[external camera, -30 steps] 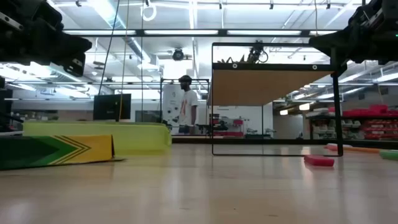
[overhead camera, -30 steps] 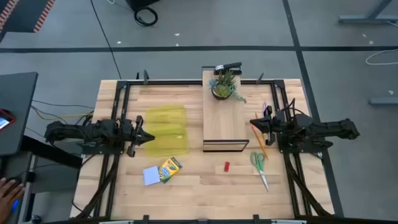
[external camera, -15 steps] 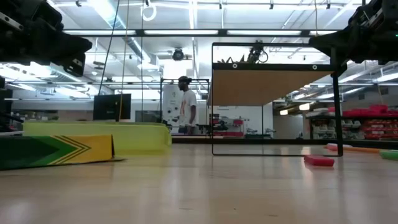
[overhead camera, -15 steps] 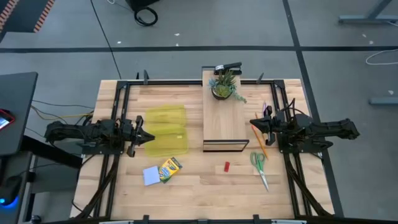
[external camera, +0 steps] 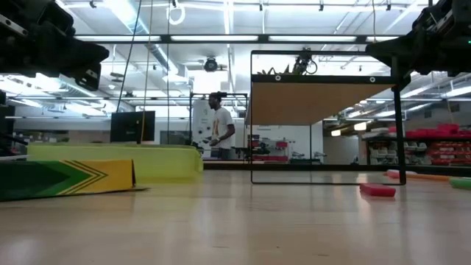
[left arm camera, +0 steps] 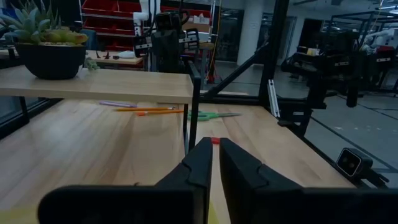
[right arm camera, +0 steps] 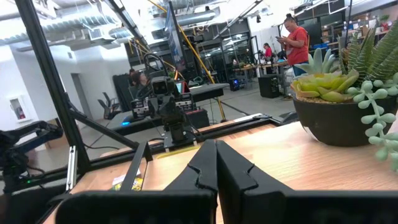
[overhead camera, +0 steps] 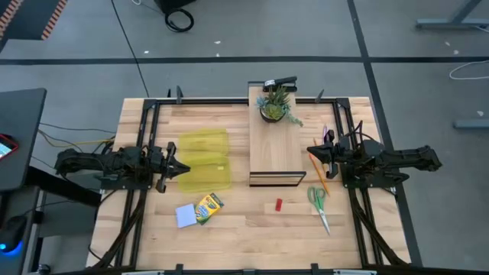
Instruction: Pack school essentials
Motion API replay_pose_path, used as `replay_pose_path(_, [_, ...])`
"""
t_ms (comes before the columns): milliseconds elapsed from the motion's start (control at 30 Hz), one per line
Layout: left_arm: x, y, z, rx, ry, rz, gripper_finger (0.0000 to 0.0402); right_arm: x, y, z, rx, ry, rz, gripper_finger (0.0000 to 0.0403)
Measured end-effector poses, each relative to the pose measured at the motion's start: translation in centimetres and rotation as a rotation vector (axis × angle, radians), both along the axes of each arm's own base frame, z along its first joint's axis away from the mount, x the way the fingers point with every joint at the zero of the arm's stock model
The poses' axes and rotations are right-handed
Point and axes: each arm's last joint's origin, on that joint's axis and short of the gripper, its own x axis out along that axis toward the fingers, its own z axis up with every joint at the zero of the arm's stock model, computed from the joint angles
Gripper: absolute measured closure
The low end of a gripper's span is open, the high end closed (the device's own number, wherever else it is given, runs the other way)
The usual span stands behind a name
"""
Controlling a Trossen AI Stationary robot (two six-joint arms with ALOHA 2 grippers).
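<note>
My left gripper (overhead camera: 180, 169) hangs shut above the left edge of the yellow translucent case (overhead camera: 205, 160). My right gripper (overhead camera: 311, 150) hangs shut at the right side of the wooden riser (overhead camera: 276, 149), above the orange pencil (overhead camera: 317, 171). The purple pen (overhead camera: 325, 137) lies flat beyond it. Green-handled scissors (overhead camera: 319, 205) and the red block (overhead camera: 279, 204) lie flat toward the near edge. The crayon box (overhead camera: 208, 206) lies beside the blue notepad (overhead camera: 186, 215), near left. The left wrist view shows the scissors (left arm camera: 208, 115), pencil (left arm camera: 152, 112) and red block (left arm camera: 215, 140).
The potted plant (overhead camera: 275, 103) stands on the far end of the riser. In the low view the riser (external camera: 324, 103) stands on thin black legs with open room beneath. A black frame (overhead camera: 229, 99) runs round the table. A person (external camera: 219, 132) stands in the room behind.
Neither arm and none of the table's things has moved. Only the person in the room behind the table has shifted a little.
</note>
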Motion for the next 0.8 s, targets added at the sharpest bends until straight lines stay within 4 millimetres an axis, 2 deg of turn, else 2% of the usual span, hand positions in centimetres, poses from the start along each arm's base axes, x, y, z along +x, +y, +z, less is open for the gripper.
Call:
replay_pose_path(433, [0.0,0.0,0.01,0.0,0.0,0.0,0.0371,0.0,0.0,0.01,0.0,0.0,0.0,0.0397])
replay_pose_path(800, [0.0,0.0,0.01,0.0,0.0,0.0,0.0361,-0.01,-0.03,0.03,-0.008,0.0,-0.011,0.0397])
